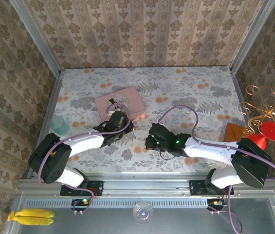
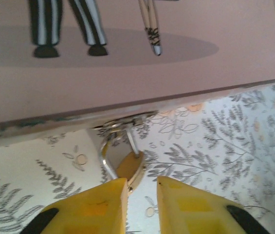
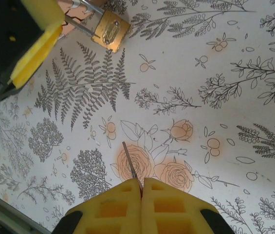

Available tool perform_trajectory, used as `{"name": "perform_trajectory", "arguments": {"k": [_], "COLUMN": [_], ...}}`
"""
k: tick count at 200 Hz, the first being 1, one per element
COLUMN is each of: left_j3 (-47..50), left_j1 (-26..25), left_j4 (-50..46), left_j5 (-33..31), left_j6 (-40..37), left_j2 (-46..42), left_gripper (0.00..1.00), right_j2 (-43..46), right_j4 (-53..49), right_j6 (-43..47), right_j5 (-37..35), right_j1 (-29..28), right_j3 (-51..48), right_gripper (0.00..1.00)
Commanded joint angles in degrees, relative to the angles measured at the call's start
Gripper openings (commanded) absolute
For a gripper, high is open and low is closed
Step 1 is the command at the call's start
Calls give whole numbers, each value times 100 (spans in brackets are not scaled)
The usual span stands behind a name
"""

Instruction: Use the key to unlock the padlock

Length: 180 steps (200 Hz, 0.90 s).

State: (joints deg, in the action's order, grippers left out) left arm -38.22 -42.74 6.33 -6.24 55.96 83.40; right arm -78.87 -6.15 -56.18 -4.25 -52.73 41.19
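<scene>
The padlock hangs from the hasp on the edge of the pink tin, its shackle through the hasp and its brass body lying on the flowered table. In the right wrist view it sits in the upper left of the frame with one flat brass face towards the camera; I cannot make out the keyhole.

The left gripper is at the bottom of its own view, jaws part-way apart, with the padlock body just above the tip of one finger. I cannot tell whether a pad touches it. This placement looks meant to pin the lock so it cannot swing.

The right gripper is clenched on the key. The thin blade sticks out past the fingertips and points up-frame, roughly towards the lock, with bare table between them. Holding the key by its head leaves the blade free for insertion. The insertion is not yet begun.
</scene>
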Motion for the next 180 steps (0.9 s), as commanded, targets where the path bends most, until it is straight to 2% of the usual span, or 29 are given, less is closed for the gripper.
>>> {"name": "perform_trajectory", "arguments": {"k": [1,23,59,105,143,157,180], "left_j3": [439,1474,1471,1326,986,936,866], "left_j1": [-67,-330,-280,-185,-161,-125,-46], "left_j4": [396,2837,3882,4055,3412,3550,3613], "left_j5": [-281,-479,-36,-169,-429,-355,-281], "left_j6": [-297,-711,-997,-799,-813,-820,-742], "left_j2": [-260,-254,465,1151,1338,1456,1591], "left_gripper": [26,26,32,38,43,42,34], "right_j2": [263,429,475,640,701,655,535], "right_j4": [8,79,160,137,122,148,195], "right_j6": [-57,-87,-104,-103,-91,-97,-152], "right_j5": [-216,-281,-246,-269,-287,-267,-179], "right_j1": [32,52,49,47,50,50,52], "right_j3": [36,-137,-217,-293,-326,-331,-296], "right_gripper": [0,0,0,0,0,0,0]}}
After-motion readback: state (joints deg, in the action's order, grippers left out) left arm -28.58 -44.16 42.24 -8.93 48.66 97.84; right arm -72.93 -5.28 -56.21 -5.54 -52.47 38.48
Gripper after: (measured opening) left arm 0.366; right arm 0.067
